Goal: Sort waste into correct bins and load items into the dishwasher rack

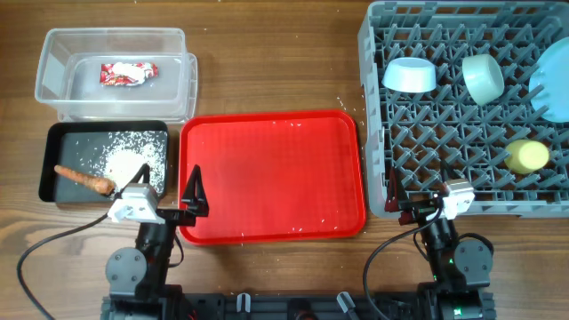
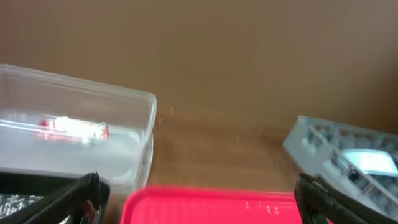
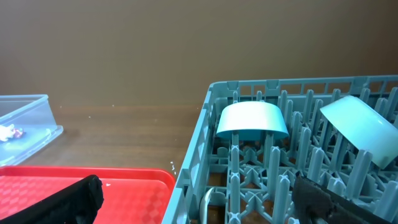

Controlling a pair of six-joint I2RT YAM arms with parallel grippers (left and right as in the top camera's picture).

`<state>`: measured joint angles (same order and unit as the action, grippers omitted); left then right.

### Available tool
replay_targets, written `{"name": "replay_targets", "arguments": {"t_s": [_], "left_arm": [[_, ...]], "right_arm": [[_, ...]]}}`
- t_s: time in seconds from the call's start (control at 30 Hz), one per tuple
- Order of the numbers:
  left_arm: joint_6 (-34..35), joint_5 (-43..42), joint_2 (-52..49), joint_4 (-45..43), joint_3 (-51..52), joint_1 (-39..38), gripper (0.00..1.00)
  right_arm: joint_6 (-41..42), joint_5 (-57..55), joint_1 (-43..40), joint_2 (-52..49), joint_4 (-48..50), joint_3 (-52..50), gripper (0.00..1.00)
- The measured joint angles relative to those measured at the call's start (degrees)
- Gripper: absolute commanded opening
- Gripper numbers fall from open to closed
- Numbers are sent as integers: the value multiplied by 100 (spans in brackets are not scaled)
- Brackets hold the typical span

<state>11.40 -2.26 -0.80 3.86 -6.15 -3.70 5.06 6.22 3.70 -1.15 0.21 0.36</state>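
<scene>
The crumpled red-and-white wrapper (image 1: 127, 73) lies in the clear tub (image 1: 53, 53); both show in the left wrist view (image 2: 74, 129) (image 2: 124, 99). The orange-brown stick (image 1: 84, 178) and white grains (image 1: 124, 160) lie in the black tray (image 1: 53, 133). The grey rack (image 1: 378, 107) holds a white bowl (image 1: 410, 76), a pale-green bowl (image 1: 483, 77), a light-blue plate (image 1: 553, 80) and a yellow cup (image 1: 527, 156). A white curved piece, likely the spoon (image 3: 206, 202), lies low in the rack's near corner. My left gripper (image 1: 167, 191) is open and empty at the red tray's near-left corner. My right gripper (image 1: 418, 196) is open and empty over the rack's near-left corner.
The large red serving tray (image 1: 271, 178) sits between the black tray and the rack, with a few stray grains on it. A few grains lie on the wood near the rack's left wall. Cables trail from both arm bases along the near table edge.
</scene>
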Motion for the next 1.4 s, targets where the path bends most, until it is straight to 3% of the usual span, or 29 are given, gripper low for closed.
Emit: {"name": "replay_targets", "arguments": {"t_s": [0.1,0.27,1.4], "left_arm": [[2,120,2,-417,385,0,100],[2,243,0,17,557,0,100],[2,219,0,20,557,0,100]], "right_arm": [[0,0,0,0,0,0,100],[0,0,0,0,0,0,100],[-2,0,0,0,0,0,100]]}}
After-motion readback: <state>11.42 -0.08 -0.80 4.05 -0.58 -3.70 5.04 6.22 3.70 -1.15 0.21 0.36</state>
